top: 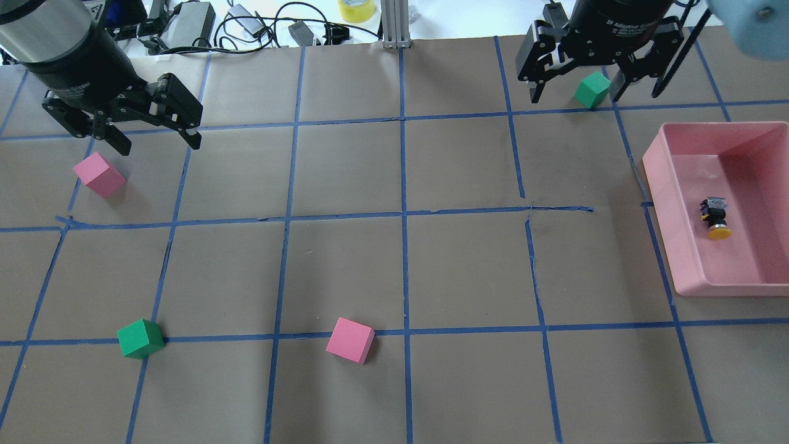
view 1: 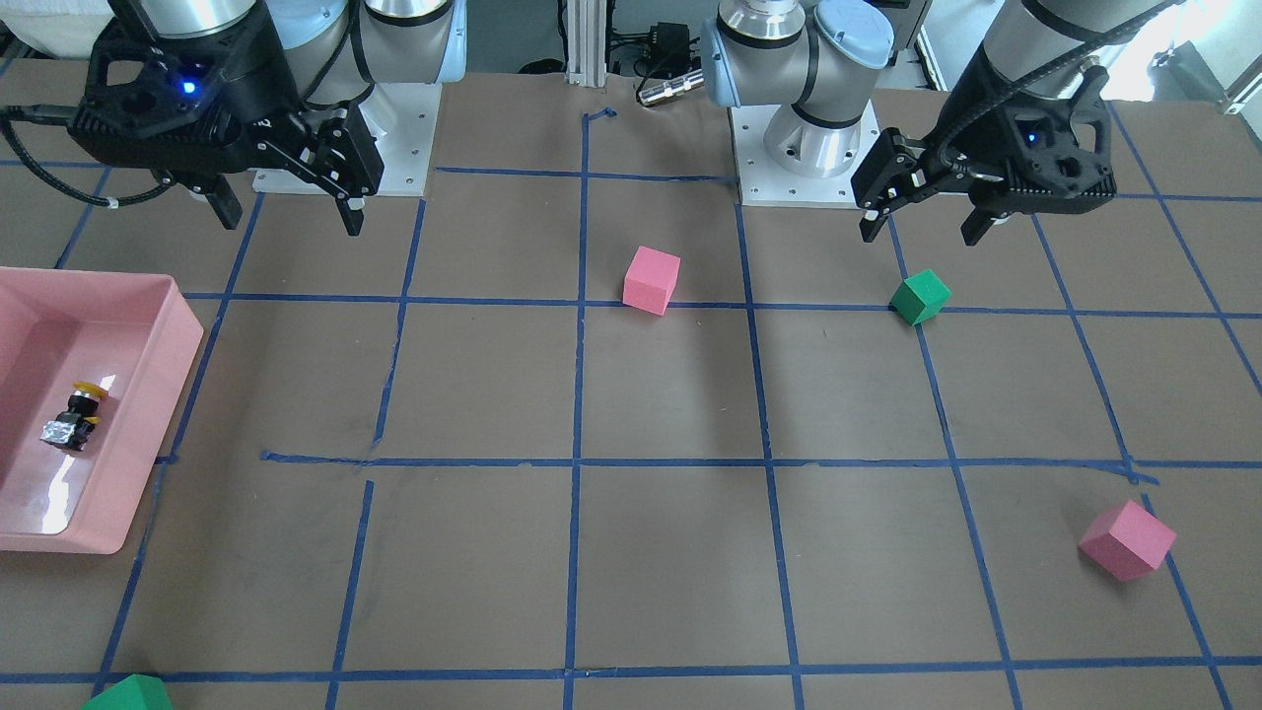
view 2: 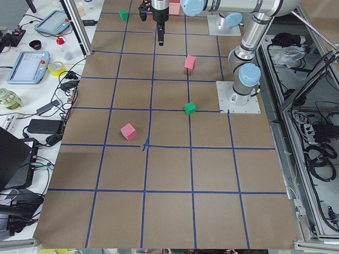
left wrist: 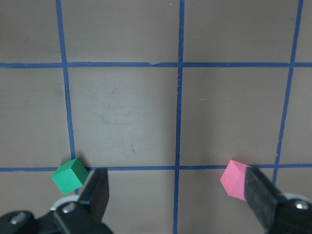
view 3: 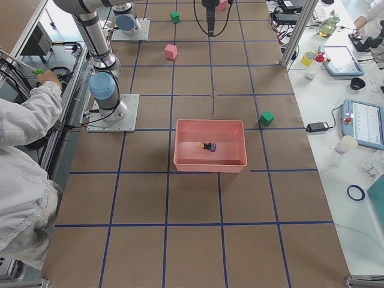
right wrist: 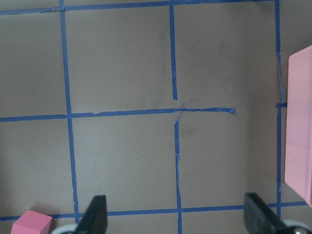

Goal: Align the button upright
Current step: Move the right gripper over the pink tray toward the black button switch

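- button (top: 715, 217) sits in the pink tray (top: 658, 185), at 3 o'clock of the overhead view, on the tray floor & apart from the walls.
- It lies on its side, yellow cap to 6 o'clock and silvery base to 12. Not upright yet, so I judge the task at its very start.
- Tray is prob there to stop a round-bodied part rolling off across the tabletop (top: 345, 259). Its walls also block a sideways approach, so top-down looks like my only way in.
- right gripper (top: 574, 97) has its fingers spread wide w/ nothing btwn them, above the tabletop at approx 10 o'clock from the tray.
- It's wide b/c no grasp is chosen so far. Its wrist cam sees only the tray's edge at 3 o'clock, no button.
- This arm is the nearer one, so the pick is its job, I reckon. It needs to swing toward 4 o'clock, come down over the black body and pinch across that, not the cap.
- left gripper (top: 159, 147) is also wide open & empty, at approx 10 o'clock of the overhead view, well apart from the tray. Parked clear of the other arm's path, I'd say.
- pink cube (top: 100, 175) is near it at 8 o'clock and green cube (top: 140, 338) is farther off at 6. Not the task's things, so I leave them.
- Risk: the button is small w/ a round body, so a skewed pinch could roll or tip it. It must end on its base, cap up.
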Controlling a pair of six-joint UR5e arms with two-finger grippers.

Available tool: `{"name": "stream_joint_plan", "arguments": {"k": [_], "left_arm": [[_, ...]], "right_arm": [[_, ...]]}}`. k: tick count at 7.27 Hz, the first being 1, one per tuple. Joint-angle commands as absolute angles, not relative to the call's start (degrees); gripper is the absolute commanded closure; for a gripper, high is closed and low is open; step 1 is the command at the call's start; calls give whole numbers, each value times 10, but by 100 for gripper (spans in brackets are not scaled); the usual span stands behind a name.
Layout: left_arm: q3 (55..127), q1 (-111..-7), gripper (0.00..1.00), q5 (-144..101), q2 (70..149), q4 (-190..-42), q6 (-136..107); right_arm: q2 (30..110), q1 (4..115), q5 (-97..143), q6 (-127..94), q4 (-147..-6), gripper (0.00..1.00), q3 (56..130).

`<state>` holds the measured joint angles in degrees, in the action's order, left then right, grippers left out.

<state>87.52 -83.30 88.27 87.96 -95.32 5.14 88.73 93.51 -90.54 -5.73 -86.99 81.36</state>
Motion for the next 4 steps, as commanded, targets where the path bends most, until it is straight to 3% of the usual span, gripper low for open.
{"name": "stream_joint_plan", "arguments": {"k": [1, 4], "left_arm": [[871, -838, 0, 922, 885, -949, 49], [874, -841, 0, 931, 886, -906, 53]], "right_arm": [[884, 934, -904, -57, -870, 0, 819], [883, 927, -904, -45, -874, 0, 818]]}}
